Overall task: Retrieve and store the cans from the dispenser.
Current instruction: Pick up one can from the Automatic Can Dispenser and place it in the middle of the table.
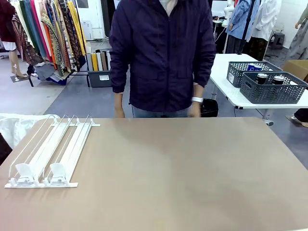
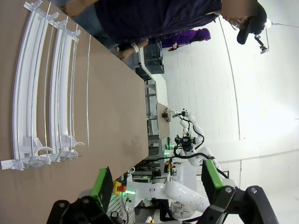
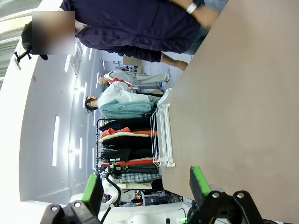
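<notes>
One white wire dispenser [image 1: 50, 154] is seen on the table [image 1: 183, 173]; both the left gripper [image 2: 156, 186] and the right gripper [image 3: 145, 191] are spread wide, empty.

The right gripper [image 3: 145, 191], its green-padded fingers [image 3: 93, 192] spread wide with nothing between them, hangs over the brown table [image 3: 243, 107], the white dispenser [image 3: 161, 135] lying at the table's edge and a person in a dark jacket [image 3: 135, 25] standing at its far side.

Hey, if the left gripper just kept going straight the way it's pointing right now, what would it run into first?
Probably nothing close. The left gripper stands open, pointing across the bare table beside the dispenser, not at it. The way looks free toward the table's far edge, though depth is hard to judge.
</notes>
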`<state>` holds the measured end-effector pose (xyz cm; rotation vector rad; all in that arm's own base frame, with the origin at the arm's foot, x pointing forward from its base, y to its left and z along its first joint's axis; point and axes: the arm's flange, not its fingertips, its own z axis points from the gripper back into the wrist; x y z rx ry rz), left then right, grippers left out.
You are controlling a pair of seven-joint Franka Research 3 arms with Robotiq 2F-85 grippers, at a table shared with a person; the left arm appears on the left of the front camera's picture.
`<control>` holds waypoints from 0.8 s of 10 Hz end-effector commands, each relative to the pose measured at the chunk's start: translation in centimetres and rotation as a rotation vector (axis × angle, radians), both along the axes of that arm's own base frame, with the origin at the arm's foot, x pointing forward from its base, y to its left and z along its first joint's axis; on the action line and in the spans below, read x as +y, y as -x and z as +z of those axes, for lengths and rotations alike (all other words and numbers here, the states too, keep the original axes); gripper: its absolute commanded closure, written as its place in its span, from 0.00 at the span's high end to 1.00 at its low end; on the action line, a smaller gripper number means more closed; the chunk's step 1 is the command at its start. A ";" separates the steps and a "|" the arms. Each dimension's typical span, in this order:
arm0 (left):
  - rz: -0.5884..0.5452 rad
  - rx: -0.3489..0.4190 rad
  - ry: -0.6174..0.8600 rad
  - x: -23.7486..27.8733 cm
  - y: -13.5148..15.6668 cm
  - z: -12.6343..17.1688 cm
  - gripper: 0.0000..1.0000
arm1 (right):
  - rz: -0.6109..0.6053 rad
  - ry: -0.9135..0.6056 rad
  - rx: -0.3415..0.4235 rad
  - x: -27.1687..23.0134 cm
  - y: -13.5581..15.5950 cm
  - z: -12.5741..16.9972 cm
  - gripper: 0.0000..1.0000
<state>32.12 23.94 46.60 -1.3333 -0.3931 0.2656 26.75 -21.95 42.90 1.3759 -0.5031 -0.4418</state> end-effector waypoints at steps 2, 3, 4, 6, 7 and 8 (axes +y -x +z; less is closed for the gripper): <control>0.003 -0.018 0.011 0.0 0.1 0.2 1.00 | 0.002 -0.008 -0.003 0.0 0.0 0.3 1.00; 0.003 -0.018 0.011 0.0 0.1 0.2 1.00 | 0.002 -0.008 -0.003 0.0 0.0 0.3 1.00; 0.003 -0.018 0.011 0.0 0.1 0.2 1.00 | 0.002 -0.008 -0.003 0.0 0.0 0.3 1.00; 0.003 -0.018 0.011 0.0 0.1 0.2 1.00 | 0.002 -0.008 -0.003 0.0 0.0 0.3 1.00; 0.003 -0.018 0.011 0.0 0.1 0.2 1.00 | 0.002 -0.008 -0.003 0.0 0.0 0.3 1.00; 0.003 -0.018 0.011 0.0 0.1 0.2 1.00 | 0.002 -0.008 -0.003 0.0 0.0 0.3 1.00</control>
